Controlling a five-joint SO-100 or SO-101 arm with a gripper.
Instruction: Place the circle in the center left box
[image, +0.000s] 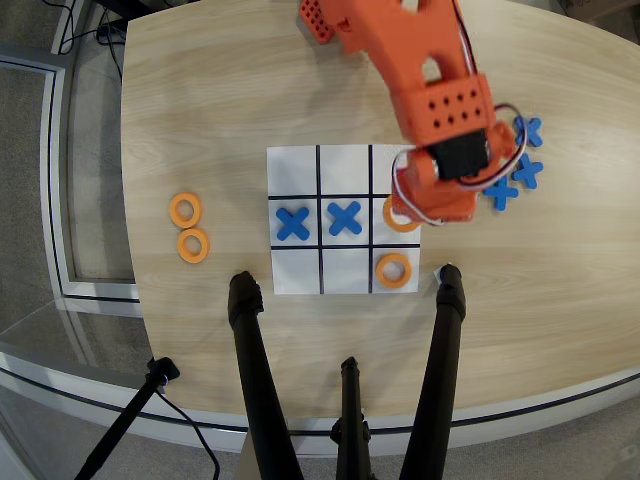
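In the overhead view the orange arm reaches down from the top to the grid's right side. Its gripper (408, 212) hangs over the middle-row end cell on the view's right, the center left box (381, 240). The circle (394, 218), a flat orange ring, shows partly from under the gripper's left edge, over that cell. The jaws appear shut on it, but the gripper body hides the fingertips. I cannot tell whether the ring touches the paper.
Blue crosses lie in the middle-row left cell (293, 224) and centre cell (345, 218). Another orange ring (395, 270) sits in the bottom right cell. Two more rings (186, 210) lie left of the grid, three blue crosses (527, 170) right of it. Black tripod legs (252, 370) rise along the near edge.
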